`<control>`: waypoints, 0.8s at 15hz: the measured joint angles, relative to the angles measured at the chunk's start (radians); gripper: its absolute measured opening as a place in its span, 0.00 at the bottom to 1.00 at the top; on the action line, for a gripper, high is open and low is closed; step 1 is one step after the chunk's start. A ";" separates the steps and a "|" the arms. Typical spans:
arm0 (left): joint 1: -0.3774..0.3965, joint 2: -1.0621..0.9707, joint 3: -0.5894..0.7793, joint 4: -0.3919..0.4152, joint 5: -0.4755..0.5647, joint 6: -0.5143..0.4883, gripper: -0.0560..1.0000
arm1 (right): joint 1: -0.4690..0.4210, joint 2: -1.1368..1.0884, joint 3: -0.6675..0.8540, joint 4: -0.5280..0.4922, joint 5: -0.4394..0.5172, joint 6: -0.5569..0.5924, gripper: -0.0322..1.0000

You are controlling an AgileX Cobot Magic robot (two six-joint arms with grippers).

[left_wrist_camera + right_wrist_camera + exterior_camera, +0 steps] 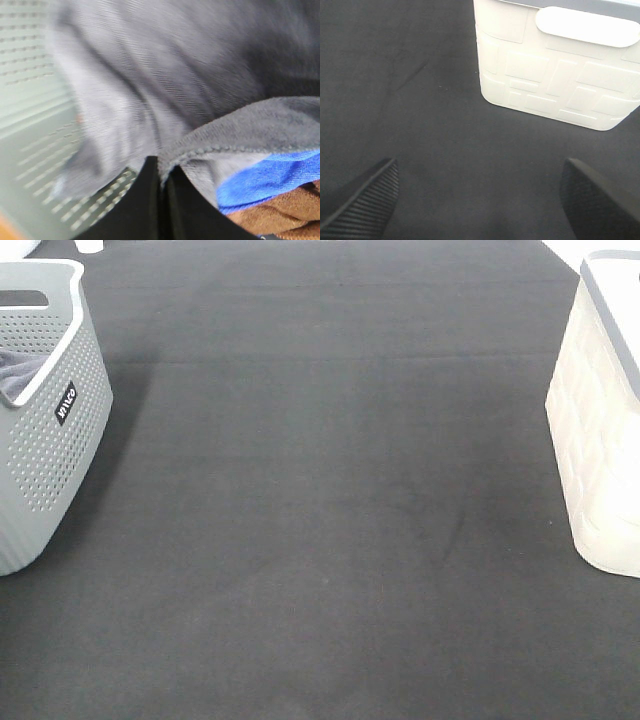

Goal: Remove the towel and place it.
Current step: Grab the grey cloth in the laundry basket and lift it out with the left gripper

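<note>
From where I stand, the step in hand looks like the grasp itself. The left pincer (162,172) has its two black fingers pressed together on the stitched hem of the square grey-lavender microfibre towel (165,75), with a fold of cloth pinched between them. The towel lies inside the grey perforated plastic basket (55,450) at the left edge of the high view, where a bit of it shows just under the rim at the upper left. In the left wrist view it lies over a bright blue cloth (270,177) and a brown cloth (280,212), both close beside the grip. The pinch seems to have the grey hem alone, though the far side of the fingers is hidden.

Next, I'd judge, comes a straight lift clear of the basket's rim, watching that the blue cloth does not cling and ride along. Then a carry out over the dark grey felt-like surface (330,490) that fills the middle of the high view. Where the towel is to be set I cannot tell; a cream plastic bin with a moulded block pattern (600,440) stands at the right edge.

The right pincer (480,167) hangs with its fingers wide apart, holding nothing, above the surface near the cream bin.
</note>
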 joint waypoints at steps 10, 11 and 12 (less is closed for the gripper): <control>0.000 -0.336 0.000 -0.248 0.082 -0.072 0.05 | 0.000 0.000 0.000 0.000 0.000 0.000 0.80; 0.000 -0.361 0.000 -0.252 0.099 -0.072 0.05 | 0.000 0.000 0.000 0.000 0.000 0.000 0.80; 0.000 -0.382 0.000 -0.257 0.106 -0.072 0.05 | 0.000 0.000 0.000 0.000 0.000 0.000 0.80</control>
